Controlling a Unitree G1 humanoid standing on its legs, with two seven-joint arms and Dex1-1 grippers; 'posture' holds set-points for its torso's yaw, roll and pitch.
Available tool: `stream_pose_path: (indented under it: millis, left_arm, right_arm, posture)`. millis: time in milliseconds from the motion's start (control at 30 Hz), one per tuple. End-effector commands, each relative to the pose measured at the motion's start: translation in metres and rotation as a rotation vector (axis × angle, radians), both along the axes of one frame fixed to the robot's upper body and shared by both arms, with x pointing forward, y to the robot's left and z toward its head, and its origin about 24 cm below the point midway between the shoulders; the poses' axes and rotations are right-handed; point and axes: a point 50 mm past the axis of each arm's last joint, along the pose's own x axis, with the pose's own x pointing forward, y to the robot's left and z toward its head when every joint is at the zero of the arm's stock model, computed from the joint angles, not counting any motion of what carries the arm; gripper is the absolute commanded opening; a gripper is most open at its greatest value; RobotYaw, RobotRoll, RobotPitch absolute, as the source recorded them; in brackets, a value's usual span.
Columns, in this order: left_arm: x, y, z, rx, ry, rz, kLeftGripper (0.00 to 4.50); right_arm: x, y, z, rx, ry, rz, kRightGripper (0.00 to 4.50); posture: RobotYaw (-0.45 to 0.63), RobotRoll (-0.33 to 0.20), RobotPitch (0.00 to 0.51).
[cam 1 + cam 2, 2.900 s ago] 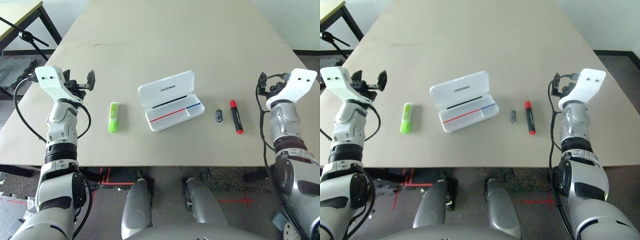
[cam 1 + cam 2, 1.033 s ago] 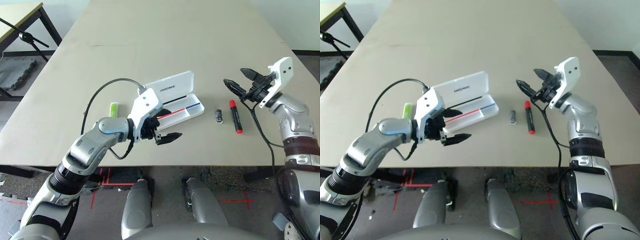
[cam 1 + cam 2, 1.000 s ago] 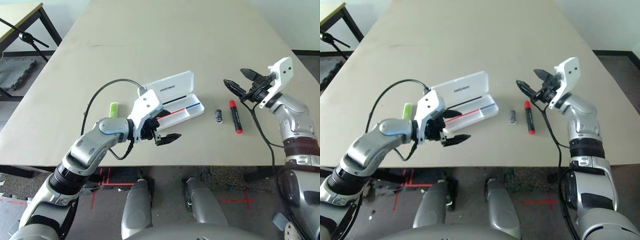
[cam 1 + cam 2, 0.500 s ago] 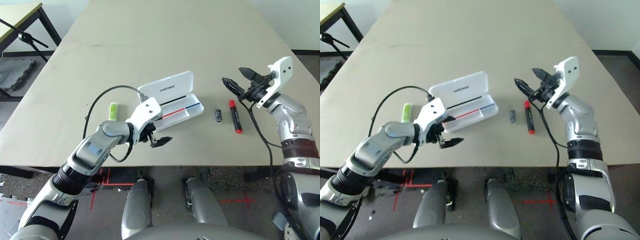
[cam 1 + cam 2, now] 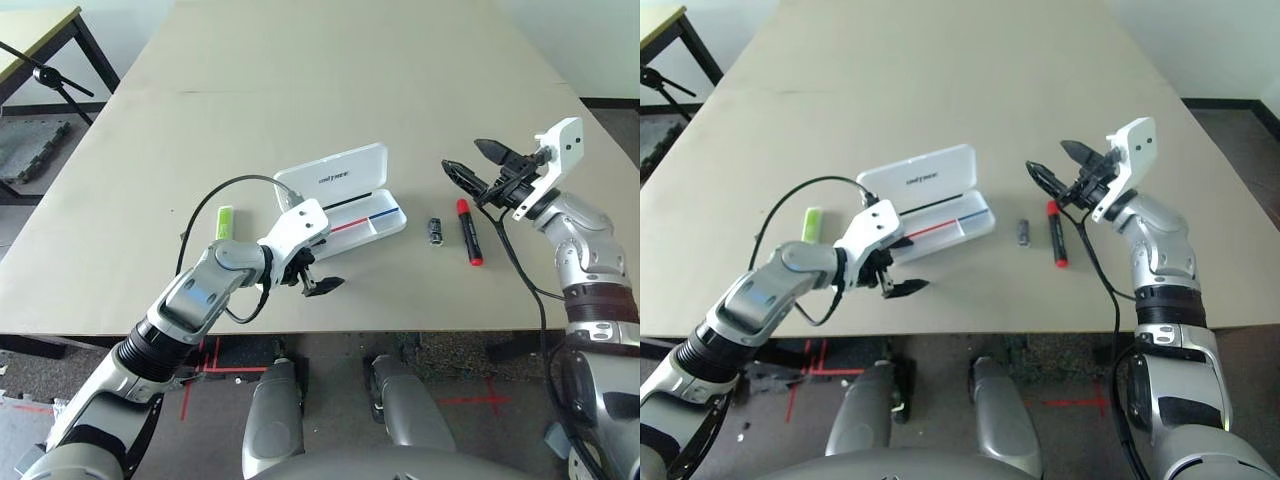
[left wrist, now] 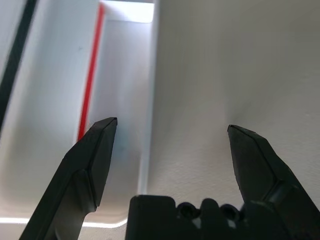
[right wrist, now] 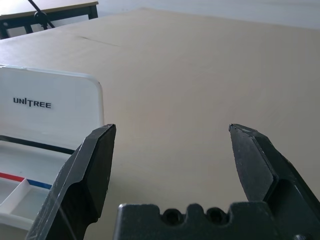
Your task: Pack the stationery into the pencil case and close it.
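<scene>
The white pencil case (image 5: 352,226) lies open mid-table, its lid (image 5: 335,172) folded back and a red and blue stripe inside. A lime-green highlighter (image 5: 225,221) lies to its left. A small dark stubby item (image 5: 436,231) and a red-capped black marker (image 5: 467,232) lie to its right. My left gripper (image 5: 317,276) is open and empty at the case's near left corner; one finger (image 6: 92,160) hangs over the tray (image 6: 50,125). My right gripper (image 5: 463,156) hovers open and empty above and just behind the marker, pointing towards the lid (image 7: 50,107).
The beige table (image 5: 350,70) stretches far back behind the case. Its front edge (image 5: 400,328) runs close below my left gripper. A second table with dark legs (image 5: 45,40) stands off to the far left.
My left gripper has moved right, down and towards the table's front edge, to the case's near left corner. The right gripper has moved inward towards the marker. Both stay open.
</scene>
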Motion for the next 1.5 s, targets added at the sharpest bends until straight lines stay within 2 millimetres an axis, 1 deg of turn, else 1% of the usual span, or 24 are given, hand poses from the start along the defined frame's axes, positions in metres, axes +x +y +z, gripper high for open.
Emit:
stream_pose_path:
  millis: [33,100,167,233,267,300,367,600,700,900,1167,1333,1500]
  left_arm:
    - [-0.001,0.003,-0.006,0.046,0.044,-0.031,3.79]
    - [0.000,0.005,-0.005,0.050,0.046,-0.035,3.11]
    - [0.001,0.006,-0.004,0.057,0.046,-0.038,2.29]
    - [0.004,0.008,-0.004,0.067,0.036,-0.041,1.60]
    - [0.006,0.009,-0.004,0.076,0.024,-0.041,1.16]
    - [0.008,0.010,-0.004,0.085,0.016,-0.044,0.83]
    - [0.010,0.013,-0.003,0.096,0.003,-0.059,0.03]
    - [0.014,0.021,0.003,0.119,-0.052,-0.152,0.03]
    - [0.011,0.024,0.007,0.106,-0.100,-0.227,0.03]
    - [0.007,0.032,0.008,0.079,-0.113,-0.311,0.03]
    - [0.014,0.042,0.005,0.116,-0.143,-0.354,0.03]
    - [0.017,0.042,0.005,0.117,-0.158,-0.375,0.03]
    - [0.021,0.044,0.001,0.179,-0.185,-0.377,0.03]
  right_arm:
    - [-0.006,-0.006,0.002,-0.019,0.031,0.040,4.50]
    - [-0.009,-0.007,0.004,-0.032,0.056,0.082,4.50]
    - [-0.013,-0.006,0.005,-0.049,0.084,0.128,4.50]
    - [-0.015,-0.007,0.007,-0.065,0.101,0.157,4.50]
    - [-0.016,-0.009,0.009,-0.072,0.108,0.168,4.50]
    - [-0.017,-0.010,0.011,-0.077,0.113,0.175,4.50]
    - [-0.019,-0.011,0.016,-0.087,0.120,0.190,4.50]
    - [-0.023,-0.006,0.018,-0.106,0.157,0.246,4.50]
    - [-0.026,-0.005,0.018,-0.111,0.167,0.254,4.50]
    - [-0.030,-0.004,0.014,-0.134,0.196,0.271,4.50]
    - [-0.031,0.001,0.012,-0.145,0.205,0.284,4.50]
    - [-0.032,0.002,0.011,-0.149,0.210,0.288,4.50]
    - [-0.035,0.002,0.009,-0.150,0.213,0.285,4.50]
  posture:
    - [-0.07,0.000,0.145]
    - [-0.07,0.000,0.143]
    - [-0.07,0.000,0.140]
    - [-0.07,0.000,0.140]
    - [-0.07,0.000,0.140]
    - [-0.07,0.000,0.140]
    - [-0.07,0.000,0.140]
    - [-0.07,0.000,0.148]
    - [-0.07,0.000,0.151]
    - [-0.07,0.000,0.152]
    - [-0.07,0.000,0.153]
    - [-0.08,0.000,0.150]
    - [-0.09,0.000,0.147]
